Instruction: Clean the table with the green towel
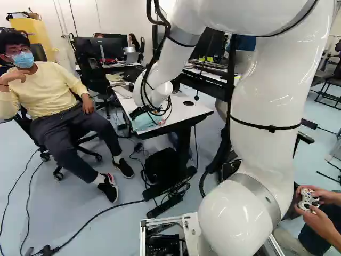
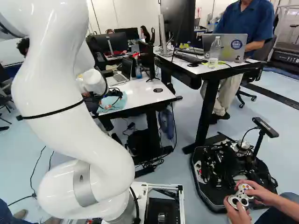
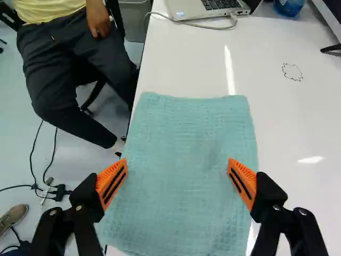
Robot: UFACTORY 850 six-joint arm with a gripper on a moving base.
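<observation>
The gripper [image 3: 177, 161] stands wide open over the towel [image 3: 186, 125] at the table's [image 3: 298, 122] near corner; an off-centre pinch could push it over the edge.

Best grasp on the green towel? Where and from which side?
Probably mid-cloth, from straight above. The towel lies spread nearly flat on the white table, with no raised fold in the middle to pinch, and the open hand already spans most of its width. I'd press down lightly, then close so the cloth bunches up.
</observation>
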